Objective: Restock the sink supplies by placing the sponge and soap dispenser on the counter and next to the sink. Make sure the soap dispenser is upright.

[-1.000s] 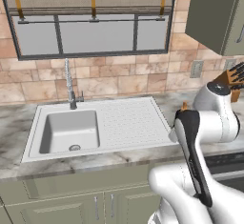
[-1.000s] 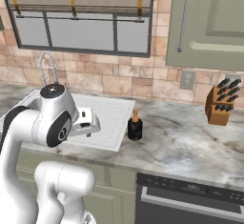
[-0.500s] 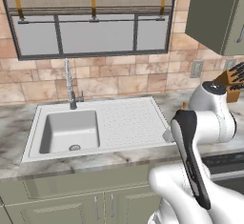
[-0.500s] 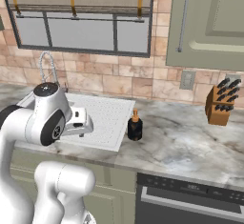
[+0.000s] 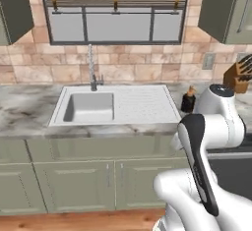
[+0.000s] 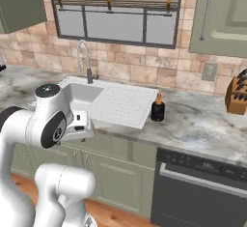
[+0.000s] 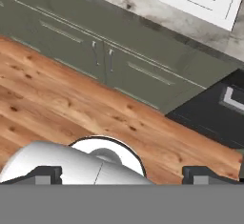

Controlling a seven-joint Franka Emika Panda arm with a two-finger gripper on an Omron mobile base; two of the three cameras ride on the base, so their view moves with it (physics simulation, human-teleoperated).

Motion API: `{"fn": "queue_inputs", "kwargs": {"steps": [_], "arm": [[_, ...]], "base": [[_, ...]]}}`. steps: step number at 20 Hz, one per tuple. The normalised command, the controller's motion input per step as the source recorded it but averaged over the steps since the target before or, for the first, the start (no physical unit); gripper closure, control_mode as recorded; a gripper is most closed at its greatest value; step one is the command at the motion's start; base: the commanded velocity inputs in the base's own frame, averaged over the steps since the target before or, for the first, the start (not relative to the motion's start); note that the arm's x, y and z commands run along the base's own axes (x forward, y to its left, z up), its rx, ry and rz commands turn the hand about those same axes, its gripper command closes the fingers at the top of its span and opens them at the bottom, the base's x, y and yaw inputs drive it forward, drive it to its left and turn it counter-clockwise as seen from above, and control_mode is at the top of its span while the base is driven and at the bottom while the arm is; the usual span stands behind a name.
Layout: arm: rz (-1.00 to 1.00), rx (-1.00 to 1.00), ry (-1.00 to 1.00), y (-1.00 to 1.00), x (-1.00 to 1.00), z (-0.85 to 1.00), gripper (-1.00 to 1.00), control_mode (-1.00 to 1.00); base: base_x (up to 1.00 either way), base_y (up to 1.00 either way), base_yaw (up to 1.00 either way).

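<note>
I have the soap dispenser (image 6: 157, 109) standing upright on the counter (image 6: 202, 120), just right of the sink's (image 5: 115, 106) ribbed drainboard; from the left base view it (image 5: 189, 101) is just left of the arm's white elbow, so I get its body and nozzle. I cannot make out the sponge anywhere on the marble. The basin sits at the left of the sink, with the chrome faucet (image 5: 92, 68) rising behind it against the tan tile wall. A window (image 5: 115, 13) with yellow-strapped blinds runs above. Far right on the counter stands a knife block (image 6: 237, 95), half out of frame in both base views. Below the counter to the right is a dark dishwasher front (image 6: 200, 190); sage-green cabinet doors (image 5: 78, 181) fill the rest. The gripper (image 7: 121, 173) hangs low in front of the cabinets, looking down at the wood floor (image 7: 62, 108); in the hand view its two dark fingertips (image 7: 198, 174) stand far apart at the bottom edge, nothing between them, though the robot's own body hides most of the gap. In the right base view the hand (image 6: 79, 126) sits tucked against the arm, near the counter's front edge.
</note>
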Motion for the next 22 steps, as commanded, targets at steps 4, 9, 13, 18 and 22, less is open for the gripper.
{"fn": "queue_inputs", "kwargs": {"steps": [4,9,13,18,22], "arm": [[0.0,0.0,0.0,0.0,0.0,0.0,-1.0,1.0],[0.0,0.0,0.0,0.0,0.0,0.0,-1.0,1.0],[0.0,0.0,0.0,0.0,0.0,0.0,-1.0,1.0],[0.0,0.0,0.0,0.0,0.0,0.0,-1.0,1.0],[0.0,0.0,0.0,0.0,0.0,0.0,-1.0,1.0]], "base": [[-0.86,0.0,0.49],[-0.26,-0.25,0.51],[-0.04,-0.36,0.56],[-0.24,0.09,0.69],[-0.31,0.06,0.76]]}}
